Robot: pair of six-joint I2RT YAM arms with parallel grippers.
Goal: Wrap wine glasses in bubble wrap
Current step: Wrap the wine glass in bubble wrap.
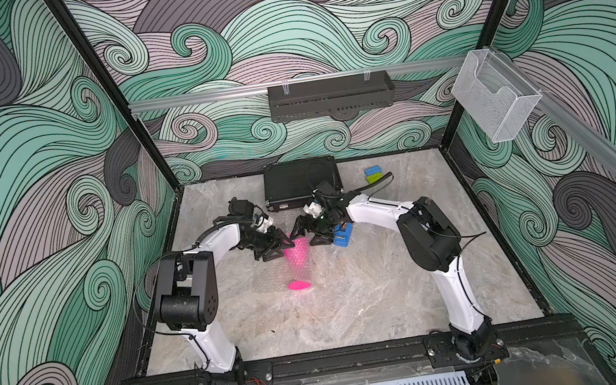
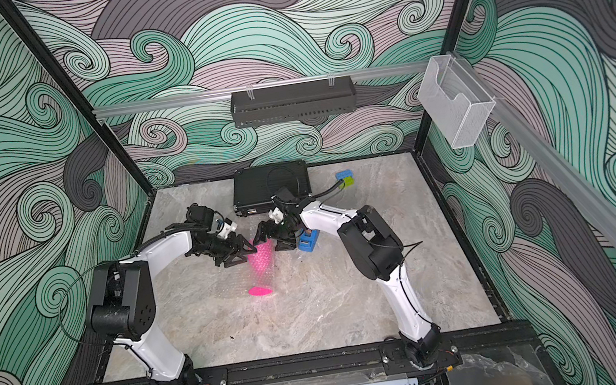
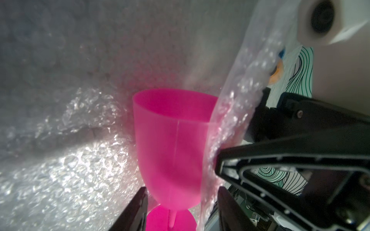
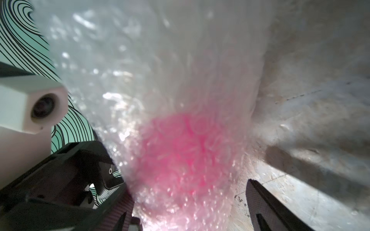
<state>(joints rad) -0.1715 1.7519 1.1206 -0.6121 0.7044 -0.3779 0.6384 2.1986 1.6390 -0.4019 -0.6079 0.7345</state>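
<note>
Wrapping underway: bubble wrap (image 1: 269, 280) over goblet (image 1: 299, 284) bowl, foot bare. Left end effector (image 3: 182, 189), right end effector (image 4: 189, 188) both apart, straddling bowl. Next, likely: pinch wrap edge, roll

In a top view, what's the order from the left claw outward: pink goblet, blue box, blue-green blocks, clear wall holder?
1. Pink goblet, right by the left claw.
2. Blue box, beside the right claw.
3. Blue-green blocks, back right.
4. Clear wall holder, high on the right wall.
</note>
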